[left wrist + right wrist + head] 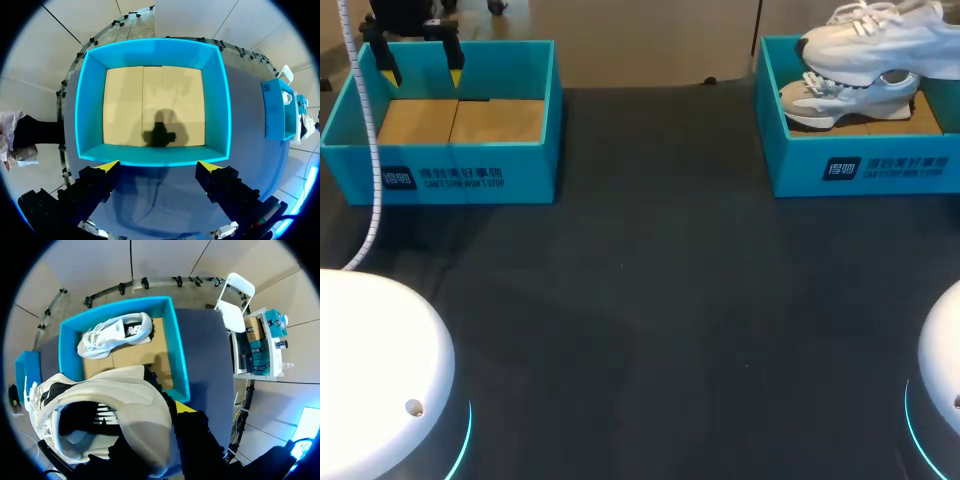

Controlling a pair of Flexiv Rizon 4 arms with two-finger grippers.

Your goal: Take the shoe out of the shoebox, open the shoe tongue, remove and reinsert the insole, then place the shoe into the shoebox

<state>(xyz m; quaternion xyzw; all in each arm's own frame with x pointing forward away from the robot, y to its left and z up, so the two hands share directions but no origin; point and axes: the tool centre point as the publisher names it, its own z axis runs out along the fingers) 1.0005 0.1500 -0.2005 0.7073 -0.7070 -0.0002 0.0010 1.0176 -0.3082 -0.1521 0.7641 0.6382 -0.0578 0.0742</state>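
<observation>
Head view: white sneaker (pixel 885 38) held above the far-right shoebox (pixel 860 168), where a second sneaker (pixel 835 100) lies.
Right gripper (pixel 161 419) fingers clamp the raised sneaker; left gripper (pixel 422 72) fingers spread apart over the far-left shoebox (pixel 460 172).

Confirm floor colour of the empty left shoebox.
Shoebox floor is tan; best in left wrist view.

Robot lab: dark table (pixel 650 300) with two white arm bases (pixel 370 370) (rimmed in blue light).
</observation>
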